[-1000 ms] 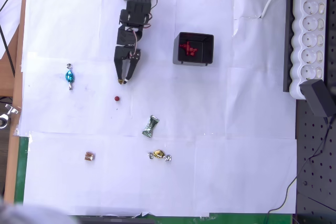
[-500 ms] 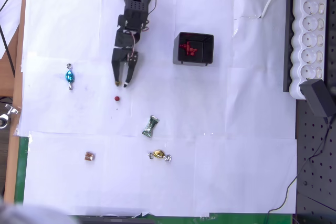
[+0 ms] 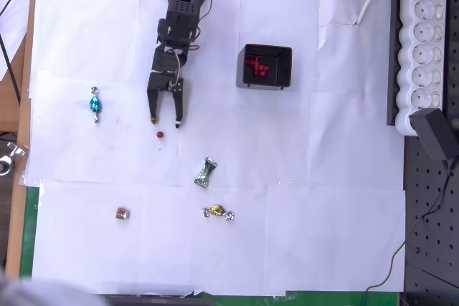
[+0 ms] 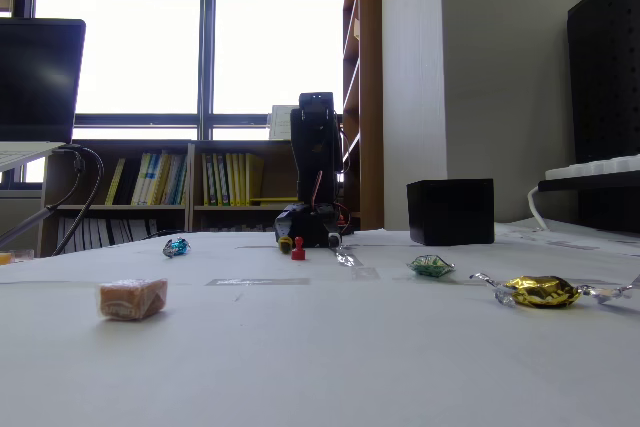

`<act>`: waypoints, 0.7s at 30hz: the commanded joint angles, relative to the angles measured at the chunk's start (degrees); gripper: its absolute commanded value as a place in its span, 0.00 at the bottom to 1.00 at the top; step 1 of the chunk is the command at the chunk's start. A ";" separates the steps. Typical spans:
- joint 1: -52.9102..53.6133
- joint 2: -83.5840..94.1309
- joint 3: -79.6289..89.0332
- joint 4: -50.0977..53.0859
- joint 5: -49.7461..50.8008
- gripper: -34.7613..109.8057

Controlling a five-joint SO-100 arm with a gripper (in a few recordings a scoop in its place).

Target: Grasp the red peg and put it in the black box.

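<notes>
A tiny dark red peg (image 3: 159,134) stands on the white paper; in the fixed view the red peg (image 4: 298,250) rises just in front of the arm. My black gripper (image 3: 164,122) is open, its two fingertips straddling a spot just above the peg in the overhead view, with nothing between them. In the fixed view the gripper (image 4: 308,241) sits low on the table behind the peg. The black box (image 3: 264,67) lies to the right of the arm and holds several red pegs; from the fixed view the black box (image 4: 450,212) shows only its outer wall.
Wrapped candies lie around: a blue one (image 3: 95,104) at left, a green one (image 3: 205,173), a gold one (image 3: 217,213) and a copper-brown one (image 3: 122,213). A white power strip (image 3: 423,41) and black adapter (image 3: 437,136) sit at the right edge.
The gripper has reached further down toward the peg and opened its jaws wider. The peg has not moved.
</notes>
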 commanded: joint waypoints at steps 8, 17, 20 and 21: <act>1.05 -0.09 7.73 4.75 -1.14 0.41; 1.49 0.09 9.23 7.03 -1.93 0.41; 1.58 0.26 9.84 7.38 -2.11 0.41; 1.58 0.35 10.02 7.38 -2.11 0.41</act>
